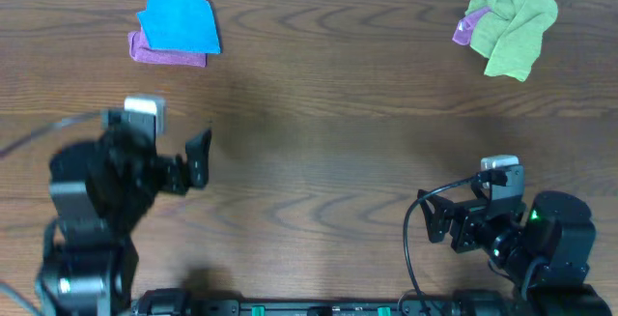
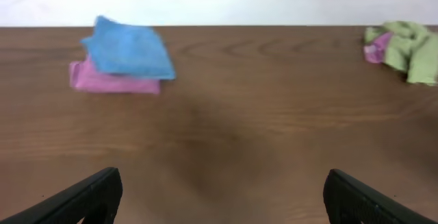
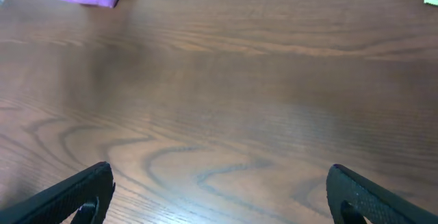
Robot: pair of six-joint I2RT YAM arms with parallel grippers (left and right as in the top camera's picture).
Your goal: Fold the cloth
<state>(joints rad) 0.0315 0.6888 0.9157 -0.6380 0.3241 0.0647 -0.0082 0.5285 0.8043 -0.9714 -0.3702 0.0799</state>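
Overhead, the green cloth (image 1: pixel 517 28) lies in a loose, rumpled heap at the far right of the brown wooden worktop (image 1: pixel 319 113), with bunched folds and one lobe trailing toward the near side. A crumpled purple cloth (image 1: pixel 466 30) pokes out from under its left edge, touching it. At the far left sits a blue cloth (image 1: pixel 180 23), folded flat into a rough square and set slightly askew on a folded purple cloth (image 1: pixel 166 53), whose near-left strip shows beneath it (it reads pinker in the left wrist view). The two piles are well apart, with bare wood between them.

The left claw (image 1: pixel 198 158) hangs over the near-left part of the worktop, on the near side of the blue pile, with its fingers spread wide and nothing between them. The right claw (image 1: pixel 436 221) sits at the near right, likewise spread and empty. Neither touches any cloth. In both wrist views, the dark fingertips frame only wood grain.
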